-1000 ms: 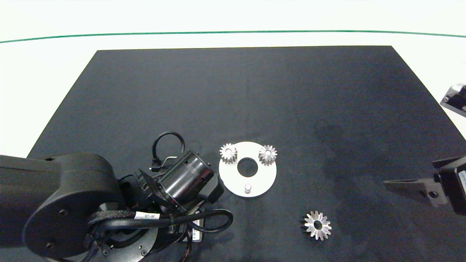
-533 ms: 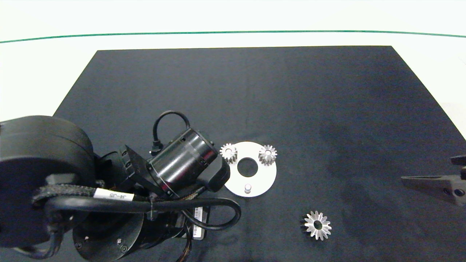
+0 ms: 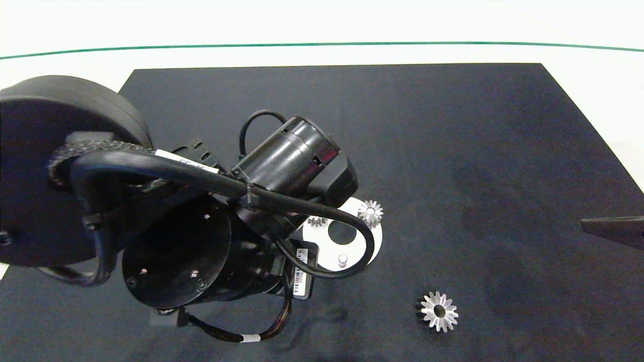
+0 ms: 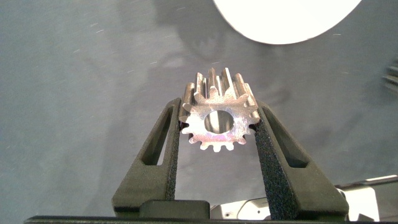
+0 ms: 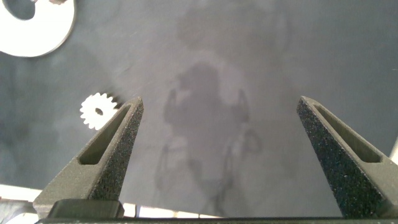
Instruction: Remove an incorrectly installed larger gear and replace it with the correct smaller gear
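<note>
A: Where is the smaller gear (image 4: 217, 118)?

B: Clamped between the two fingers of the left gripper (image 4: 217, 124), held above the dark mat. Only the left wrist view shows it: short blunt teeth, a wide round bore, bright silver, one pad (image 4: 176, 134) against each side. In the head view the left arm's bulk hides that gripper and what it holds.

A: And the larger gear (image 3: 437, 312)?

B: It lies flat on the black mat (image 3: 453, 151), well apart from the white disc (image 3: 370, 241), toward the near side. Long pointed teeth like a starburst, radial grooves, round centre hole. The right wrist view catches it too, small and pale beside one finger.

A: What does the head view add?

B: The disc with its round centre hole, a bare silver peg (image 3: 342, 259) near its front edge, one small gear (image 3: 370, 212) standing at its far right rim, and another small gear (image 3: 317, 221) partly hidden under the left arm's black cable (image 3: 322, 211). The left arm leans in over the disc's left side.

A: The right gripper (image 5: 221, 118)?

B: Its fingers are spread wide with nothing between them, above bare mat. In the head view just a dark finger tip shows at the right edge.

A: The surroundings?

B: The mat rests on a white table (image 3: 322, 55) crossed by a thin green line (image 3: 322, 44).
</note>
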Motion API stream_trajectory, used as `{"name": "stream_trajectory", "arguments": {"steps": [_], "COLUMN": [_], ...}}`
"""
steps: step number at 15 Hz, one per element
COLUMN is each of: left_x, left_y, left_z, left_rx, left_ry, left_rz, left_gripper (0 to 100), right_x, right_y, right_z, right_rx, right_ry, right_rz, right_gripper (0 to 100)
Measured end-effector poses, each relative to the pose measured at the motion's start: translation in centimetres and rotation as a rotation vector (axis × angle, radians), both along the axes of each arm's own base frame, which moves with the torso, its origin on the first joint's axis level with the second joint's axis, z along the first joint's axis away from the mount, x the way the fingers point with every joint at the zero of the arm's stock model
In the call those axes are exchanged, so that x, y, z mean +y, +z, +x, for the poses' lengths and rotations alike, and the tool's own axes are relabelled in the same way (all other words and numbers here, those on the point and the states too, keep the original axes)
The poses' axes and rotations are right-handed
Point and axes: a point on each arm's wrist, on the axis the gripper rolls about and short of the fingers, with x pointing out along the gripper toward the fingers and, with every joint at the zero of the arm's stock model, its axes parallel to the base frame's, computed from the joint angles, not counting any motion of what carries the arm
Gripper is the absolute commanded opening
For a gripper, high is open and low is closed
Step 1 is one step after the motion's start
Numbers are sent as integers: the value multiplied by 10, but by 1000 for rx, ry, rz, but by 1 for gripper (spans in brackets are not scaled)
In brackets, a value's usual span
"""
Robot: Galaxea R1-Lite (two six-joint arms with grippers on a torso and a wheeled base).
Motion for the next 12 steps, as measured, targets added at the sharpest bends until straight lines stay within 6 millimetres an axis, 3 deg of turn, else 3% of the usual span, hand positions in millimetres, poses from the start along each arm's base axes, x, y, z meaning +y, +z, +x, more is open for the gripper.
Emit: {"name": "stream_trajectory", "arguments": {"steps": [12], "left_x": [-55], "left_y": [-3], "left_z": [22], "left_rx": [-15], "left_ry": [-76], "left_rz": [24], "left_gripper": [16], "right_x": [-17], "right_y": [16], "right_z": [-17], "right_rx": [-73], "right_ry": [-7], "right_rz": [11], "right_gripper": [100]}}
